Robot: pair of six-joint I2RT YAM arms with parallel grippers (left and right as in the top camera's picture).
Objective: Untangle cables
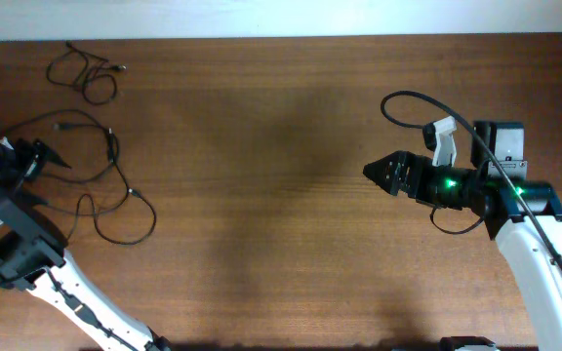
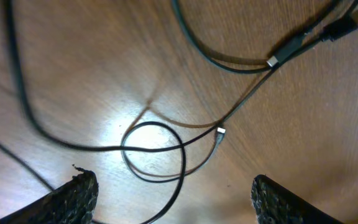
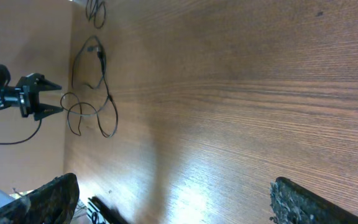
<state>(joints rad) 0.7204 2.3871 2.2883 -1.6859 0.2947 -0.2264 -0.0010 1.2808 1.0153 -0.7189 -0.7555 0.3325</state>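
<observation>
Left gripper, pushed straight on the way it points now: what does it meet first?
Probably the small loop of thin black cable, lying on the brown wooden table right ahead of the open left gripper; depth is hard to judge.

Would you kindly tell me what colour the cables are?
The cables are black, seen best in the left wrist view.

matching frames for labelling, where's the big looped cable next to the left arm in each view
overhead: the big looped cable lies at the far left, just right of the left hand.
left wrist: it crosses the whole picture, above the open left hand.
right wrist: small, upper left, beside the left hand.
shared landmark: the left hand.
</observation>
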